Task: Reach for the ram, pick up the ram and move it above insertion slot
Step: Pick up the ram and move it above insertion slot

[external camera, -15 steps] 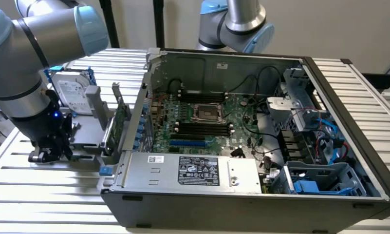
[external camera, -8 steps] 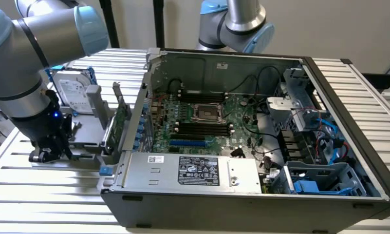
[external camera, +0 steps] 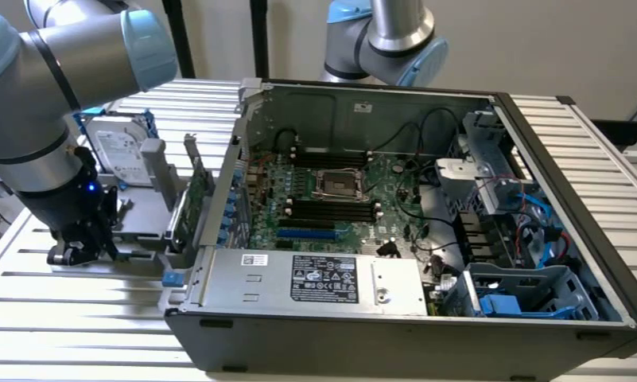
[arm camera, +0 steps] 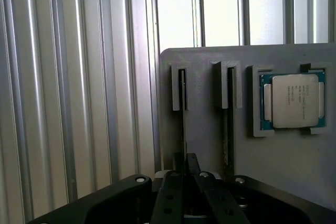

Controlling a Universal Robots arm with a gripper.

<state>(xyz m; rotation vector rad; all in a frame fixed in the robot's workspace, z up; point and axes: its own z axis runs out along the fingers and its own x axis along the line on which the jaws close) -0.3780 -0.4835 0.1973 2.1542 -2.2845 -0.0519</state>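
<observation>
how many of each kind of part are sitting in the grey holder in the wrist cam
In the grey holder:
ram sticks on edge: 2 (the ram between the fingers of the gripper, and a second stick)
processor chip: 1
total: 3

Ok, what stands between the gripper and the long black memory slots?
In the exterior view: the upright green expansion card, then the grey metal side wall of the computer case.
</observation>
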